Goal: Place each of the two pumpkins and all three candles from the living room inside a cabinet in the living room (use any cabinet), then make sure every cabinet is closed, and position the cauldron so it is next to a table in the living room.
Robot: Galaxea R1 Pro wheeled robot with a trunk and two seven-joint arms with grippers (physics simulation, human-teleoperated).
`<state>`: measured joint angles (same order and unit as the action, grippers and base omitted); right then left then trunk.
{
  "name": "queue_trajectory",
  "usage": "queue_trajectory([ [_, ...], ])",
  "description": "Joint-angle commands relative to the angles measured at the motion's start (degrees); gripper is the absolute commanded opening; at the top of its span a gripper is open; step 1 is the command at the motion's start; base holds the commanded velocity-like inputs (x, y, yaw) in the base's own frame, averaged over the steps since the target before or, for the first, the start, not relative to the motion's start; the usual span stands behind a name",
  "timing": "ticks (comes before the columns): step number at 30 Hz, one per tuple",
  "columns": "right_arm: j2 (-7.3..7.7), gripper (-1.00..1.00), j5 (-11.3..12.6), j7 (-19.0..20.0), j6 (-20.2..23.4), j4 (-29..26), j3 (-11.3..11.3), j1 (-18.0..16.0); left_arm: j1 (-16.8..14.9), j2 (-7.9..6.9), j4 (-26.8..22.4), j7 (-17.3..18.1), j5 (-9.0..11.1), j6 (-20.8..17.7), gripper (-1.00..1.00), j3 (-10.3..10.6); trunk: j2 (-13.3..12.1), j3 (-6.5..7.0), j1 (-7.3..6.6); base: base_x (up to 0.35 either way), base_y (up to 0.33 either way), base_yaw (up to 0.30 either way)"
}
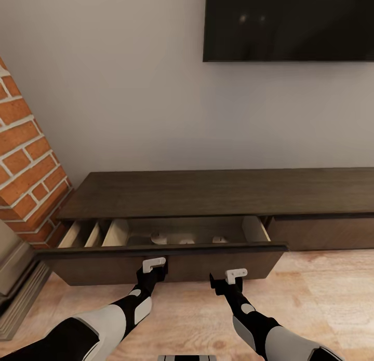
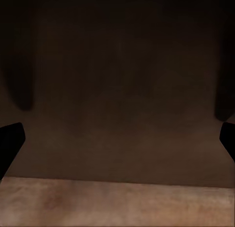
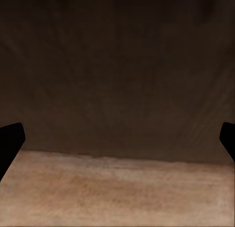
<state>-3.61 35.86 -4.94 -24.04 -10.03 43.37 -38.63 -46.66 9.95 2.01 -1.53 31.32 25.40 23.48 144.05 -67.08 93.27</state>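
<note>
The long dark cabinet (image 1: 218,192) stands against the pale wall under a black screen (image 1: 288,23), and its left drawer (image 1: 156,257) is pulled out over the wooden floor (image 1: 322,288). Both arms reach to the drawer front: the left gripper (image 1: 154,271) and the right gripper (image 1: 228,283) sit against or just short of the dark panel, side by side and somewhat apart. Each wrist view looks square at that panel with the floor below it, and the two black fingertips (image 2: 11,139) stand at opposite edges of the picture, so the jaws of both are spread wide and hold nothing.

The step in hand looks like pushing this drawer shut. To do it well, both grippers should press at the same height and advance together, so the wide front travels straight and does not skew on its runners. A slow, level push until the front sits flush with the neighbouring panel (image 1: 322,231) would serve best.

Inside the drawer three small pale rounded shapes (image 1: 187,240) lie in a row near the front wall; they may be candles, but the drawer edge cuts them off and they are too small to be sure. No orange shows in the visible part of the drawer. Whether the grippers actually touch the panel cannot be told.
</note>
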Motion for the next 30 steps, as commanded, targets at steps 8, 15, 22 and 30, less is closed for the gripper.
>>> queue_trajectory([
  [8, 0.0, 1.0, 0.18, -0.42, -0.13, 0.01, 0.49, -0.03, -0.1, 0.05, 0.28, -0.14, 0.32, 0.25, 1.0, 0.34, 0.02, -0.04, 0.0, 0.115, 0.0, 0.0],
  [15, 0.0, 1.0, 0.18, -0.42, -0.13, 0.01, 0.49, -0.04, -0.1, 0.05, 0.28, -0.14, 0.32, 0.24, 1.0, 0.34, 0.02, -0.04, 0.0, 0.122, 0.0, 0.0],
  [22, 0.0, 1.0, 0.18, -0.42, -0.13, 0.01, 0.49, -0.04, -0.1, 0.05, 0.28, -0.14, 0.32, 0.25, 1.0, 0.34, 0.02, -0.04, 0.0, 0.128, 0.0, 0.0],
  [30, 0.0, 1.0, 0.18, -0.42, -0.13, 0.01, 0.49, -0.04, -0.1, 0.05, 0.28, -0.14, 0.32, 0.25, 1.0, 0.34, 0.02, -0.04, 0.0, 0.128, 0.0, 0.0],
])
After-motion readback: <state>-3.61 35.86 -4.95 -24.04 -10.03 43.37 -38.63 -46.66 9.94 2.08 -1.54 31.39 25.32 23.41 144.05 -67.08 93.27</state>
